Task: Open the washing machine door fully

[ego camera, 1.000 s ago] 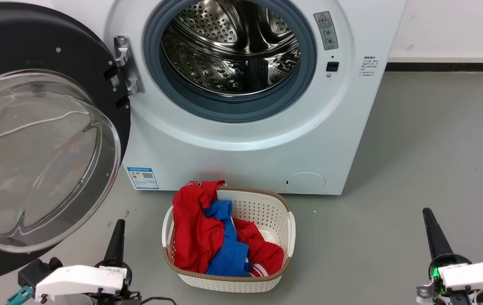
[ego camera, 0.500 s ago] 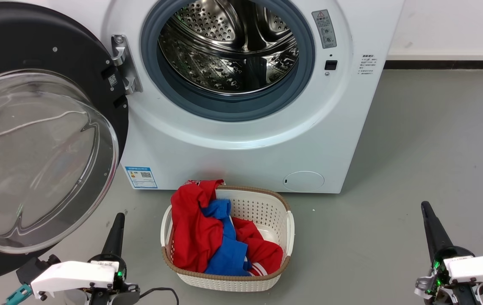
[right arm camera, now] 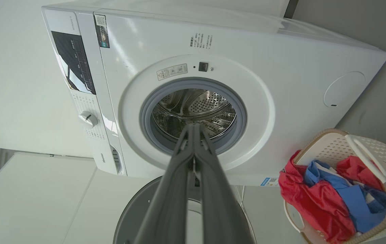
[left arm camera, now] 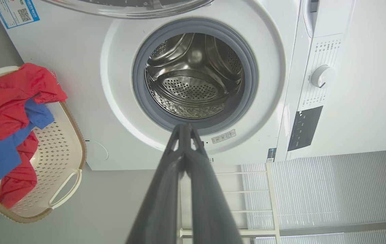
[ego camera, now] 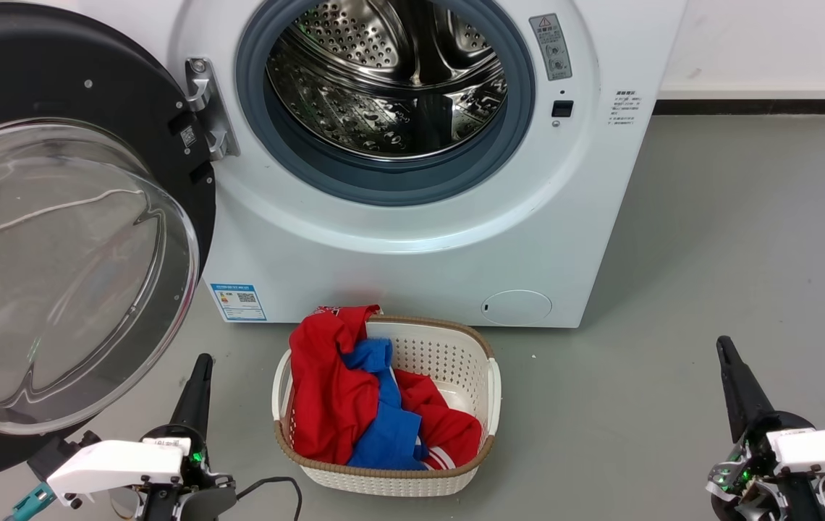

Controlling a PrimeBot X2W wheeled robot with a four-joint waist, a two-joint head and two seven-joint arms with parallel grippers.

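While the door (ego camera: 58, 253) stands open, the basket (ego camera: 450, 360) holds clothes (ego camera: 336, 405).

Left of the laundry basket (ego camera: 383, 483), the left gripper (ego camera: 201, 366) is formed of long dark tapered fingers (ego camera: 192, 412), backed by a white cover (ego camera: 119, 463) with dark screws (ego camera: 68, 498), a teal connector (ego camera: 29, 501) and a black cable (ego camera: 275, 483). Right of it, the right gripper (ego camera: 724, 346) is lit green.

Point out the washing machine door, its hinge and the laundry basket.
washing machine door (ego camera: 58, 79): head view, black rim above the glass.
hinge (ego camera: 208, 108): head view, metal bracket.
laundry basket (ego camera: 449, 354): head view, bare perforated wall.
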